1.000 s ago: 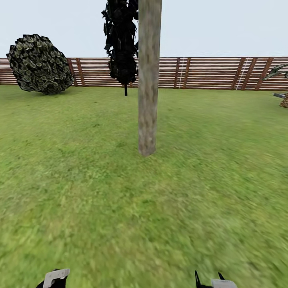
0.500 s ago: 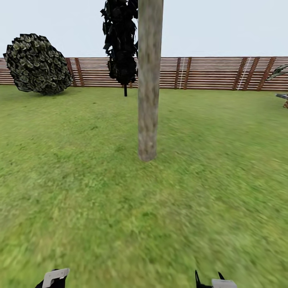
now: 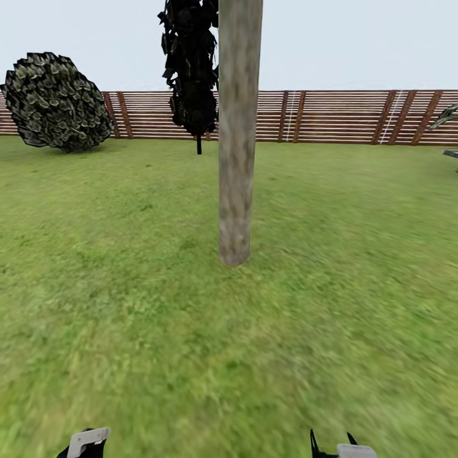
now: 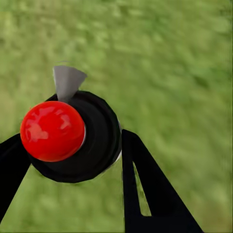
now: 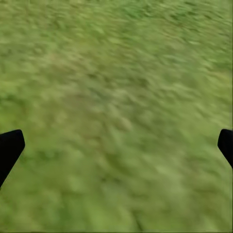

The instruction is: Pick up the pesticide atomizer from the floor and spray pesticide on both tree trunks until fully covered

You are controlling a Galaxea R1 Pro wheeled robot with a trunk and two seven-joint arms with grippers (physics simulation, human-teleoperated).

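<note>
The left end effector (image 4: pixel 73 145) pinches the pesticide atomizer (image 4: pixel 77 138), seen from above with its red cap (image 4: pixel 52 131); likely light, rigid and slippery, so hold it at the body. The bottle's label and base are hidden. The right end effector (image 5: pixel 116 145) is spread, empty. The tree trunk (image 3: pixel 238 140) stands ahead, its crown cut off.

Both arms end in a black gripper (image 3: pixel 331 445) bearing white tabs.

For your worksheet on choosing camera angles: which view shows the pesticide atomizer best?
The left wrist view: the pesticide atomizer sits between the left gripper fingers, seen from above with its red cap. The head view catches just the gripper's edge; the right wrist view shows grass.
</note>
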